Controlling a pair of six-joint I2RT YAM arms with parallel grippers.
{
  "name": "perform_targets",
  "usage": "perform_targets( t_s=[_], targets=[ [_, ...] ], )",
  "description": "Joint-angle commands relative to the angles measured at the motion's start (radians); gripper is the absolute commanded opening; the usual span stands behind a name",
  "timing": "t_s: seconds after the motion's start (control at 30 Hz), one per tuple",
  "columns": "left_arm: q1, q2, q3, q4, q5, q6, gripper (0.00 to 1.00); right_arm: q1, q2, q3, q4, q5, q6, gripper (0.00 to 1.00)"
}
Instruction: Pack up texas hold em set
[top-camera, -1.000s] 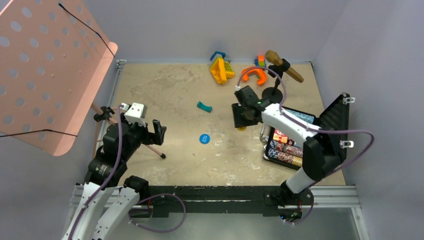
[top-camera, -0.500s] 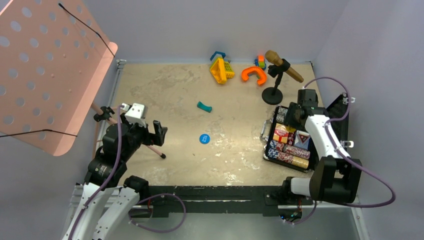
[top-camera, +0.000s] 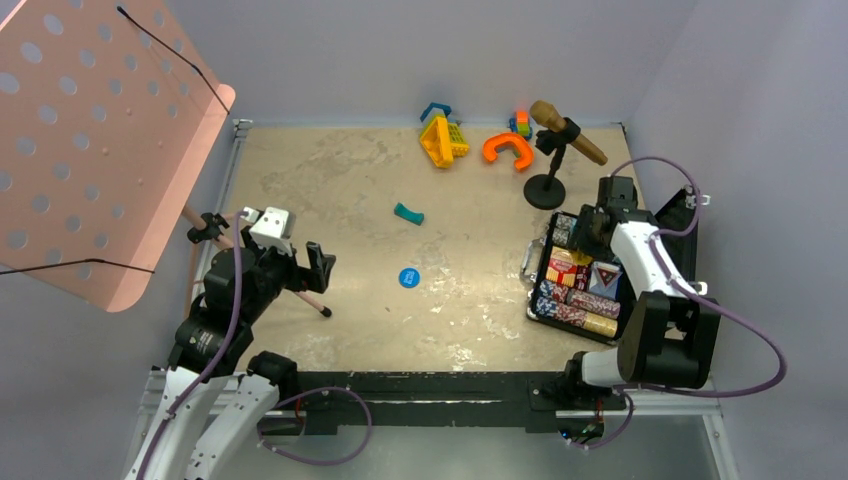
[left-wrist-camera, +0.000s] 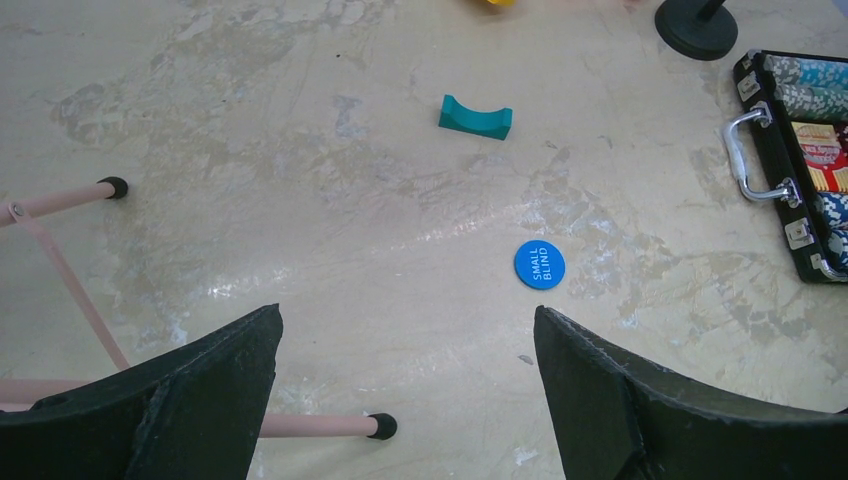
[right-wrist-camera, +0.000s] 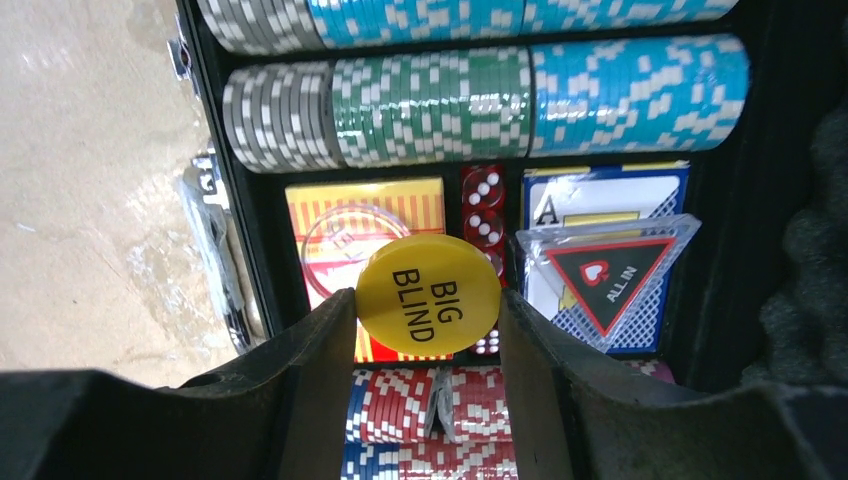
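At the table's (top-camera: 350, 200) left side, the left gripper (left-wrist-camera: 405, 330) hovers over the sandy surface with its 2 black fingers spread wide apart, and only tabletop and a pink stand leg show between them. Just beyond it lies 1 round blue token (left-wrist-camera: 539, 265) printed "SMALL BLIND", flat on the table and well apart from everything else. To the right sits the open black case (right-wrist-camera: 262, 260), its silver handle (left-wrist-camera: 750, 155) facing the table's middle and its lid standing up at the far right. The right gripper (right-wrist-camera: 425, 320) hangs over the case tray, its fingers pinching 1 round yellow token (right-wrist-camera: 428, 295) marked "BIG BLIND" by its edges. Behind that token, inside the case, we see a red striped card deck (right-wrist-camera: 370, 215), a column of small red dice (right-wrist-camera: 483, 205), and a clear triangular token (right-wrist-camera: 605, 270) reading "ALL IN" resting on a blue card deck. Rows of grey, green and blue chips (right-wrist-camera: 480, 105) fill the slots beyond, and red chips fill a nearer one. Farther out on the table lies a teal curved piece (left-wrist-camera: 476, 115), and along the back wall stand yellow and orange toys (top-camera: 442, 138) beside a microphone stand (top-camera: 546, 190).
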Motion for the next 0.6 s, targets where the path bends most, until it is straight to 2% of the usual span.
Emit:
perform_targets(
  t_s=[0.0,0.23,0.33,0.57],
  targets=[
    [-0.001,-0.004,0.009,0.032,0.016,-0.003,0.99,0.001,-0.019,-0.033,0.003,-0.084,0.019,0.16],
    [-0.001,-0.003,0.009,0.031,0.015,-0.003,1.0,0.017,-0.027,-0.095,-0.003,-0.14,0.035,0.17],
    [0.0,-0.001,0.008,0.031,0.014,-0.003,0.99,0.053,-0.026,-0.096,-0.005,-0.119,0.042,0.18],
    [-0.001,0.003,0.008,0.03,0.011,-0.003,0.99,0.091,-0.032,-0.09,-0.002,-0.065,0.053,0.29]
  ],
)
